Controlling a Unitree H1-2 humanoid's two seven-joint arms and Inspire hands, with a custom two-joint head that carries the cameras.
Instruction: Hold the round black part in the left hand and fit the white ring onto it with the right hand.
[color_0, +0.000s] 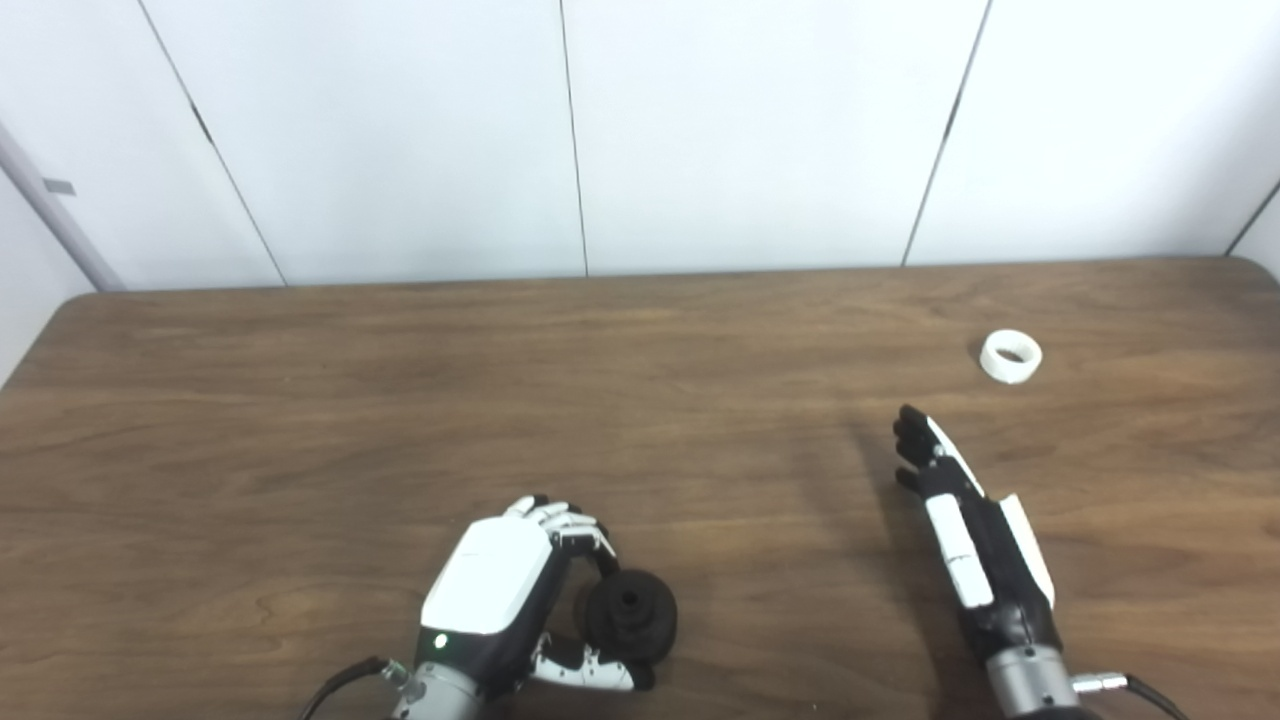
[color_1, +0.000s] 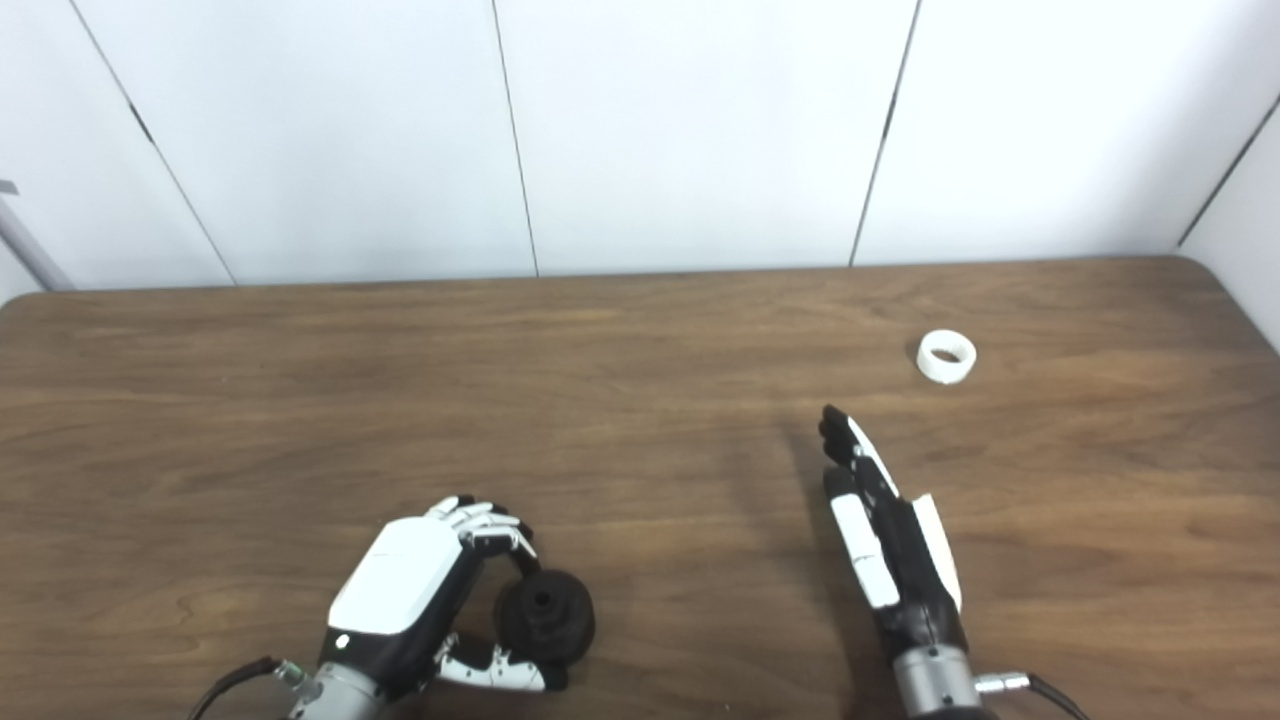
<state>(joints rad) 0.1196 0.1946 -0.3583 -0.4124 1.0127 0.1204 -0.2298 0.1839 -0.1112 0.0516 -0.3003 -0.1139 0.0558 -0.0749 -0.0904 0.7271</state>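
The round black part (color_0: 630, 616) is near the table's front edge, with my left hand (color_0: 500, 585) curled around it, fingers above and thumb below, so the hand is shut on it. The white ring (color_0: 1011, 356) lies flat on the table at the far right, also seen in the right eye view (color_1: 946, 356). My right hand (color_0: 965, 520) is open and empty, fingers stretched out and pointing to the left of the ring, well short of it and to its near left.
The brown wooden table (color_0: 640, 420) ends at a white panelled wall (color_0: 640, 130) at the back. Its rounded right rear corner (color_1: 1215, 268) is near the ring.
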